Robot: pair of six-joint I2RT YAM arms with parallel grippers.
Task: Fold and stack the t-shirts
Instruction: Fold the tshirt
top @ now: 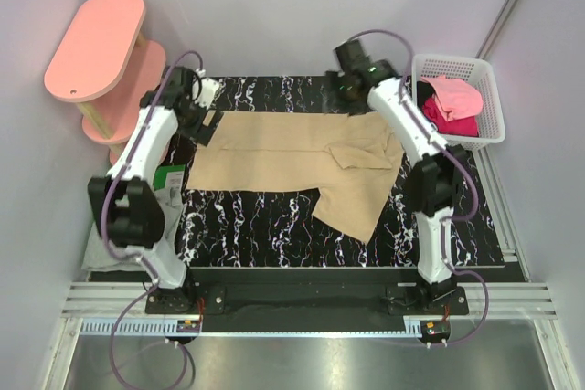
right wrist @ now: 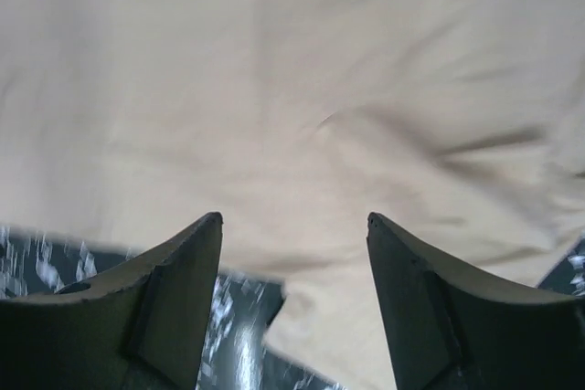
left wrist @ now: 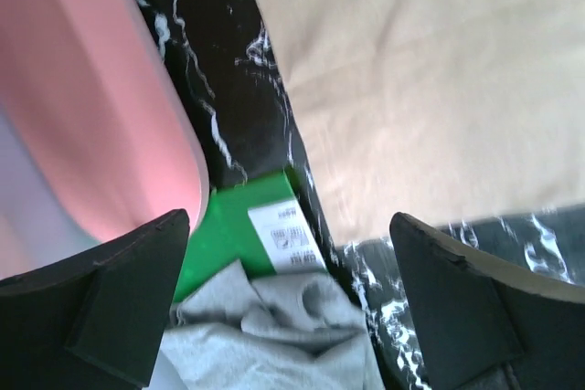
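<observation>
A tan t-shirt (top: 292, 157) lies spread on the black marbled mat (top: 265, 226), with one part folded over at its right and a flap hanging toward the near side. My left gripper (top: 208, 128) hovers at the shirt's far left corner. In the left wrist view it (left wrist: 291, 218) is open and empty, with the tan shirt (left wrist: 430, 79) to the right of the jaws and a crumpled grey t-shirt (left wrist: 274, 335) below them. My right gripper (top: 353, 98) is at the shirt's far right edge. In the right wrist view it (right wrist: 294, 218) is open and empty above the tan cloth (right wrist: 292, 89).
A white basket (top: 494, 98) at the far right holds pink and magenta shirts (top: 452, 102). Pink oval shelves (top: 96, 43) stand at the far left and also show in the left wrist view (left wrist: 91, 107). A green package (left wrist: 233, 226) with a white label lies by the mat's left edge.
</observation>
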